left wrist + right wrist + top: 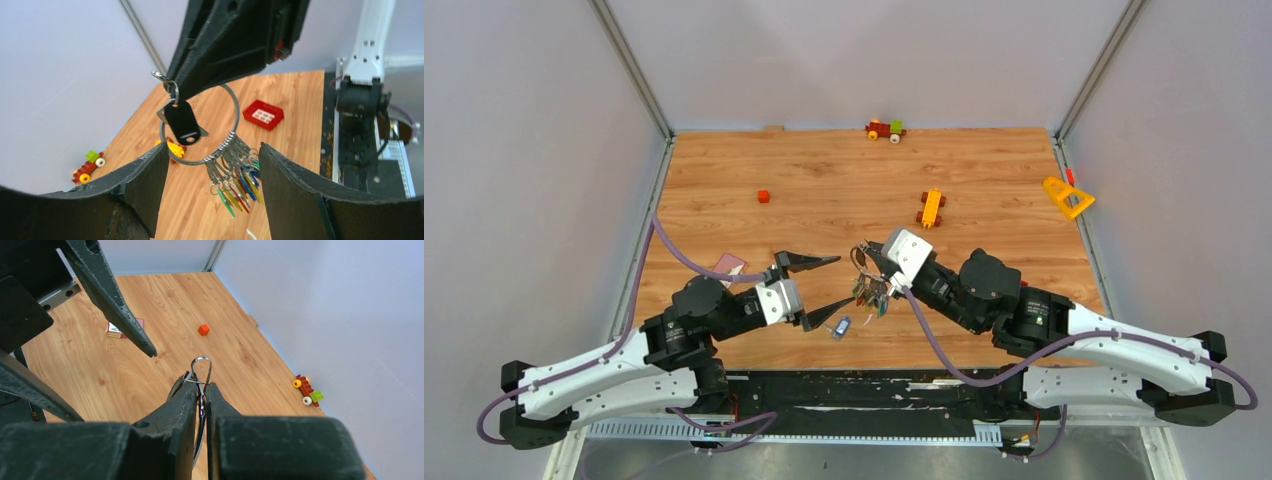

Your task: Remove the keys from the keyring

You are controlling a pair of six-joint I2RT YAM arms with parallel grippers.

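Black fingers of the left gripper (844, 281) are spread wide and holding nothing. That arm is stretched high over the wooden table (724, 200), pointing right at the bunch. One blue-tagged key (842, 326) lies on the table by its near fingertip. The right gripper (867, 258) reaches in from the right, pinched tight on the keyring (235, 115), held in the air with the keys (237, 180) dangling below.

Thin silver keyring (236, 116) upright, aloft — keys (235, 182) bunched at its low side, coloured tags dangling.
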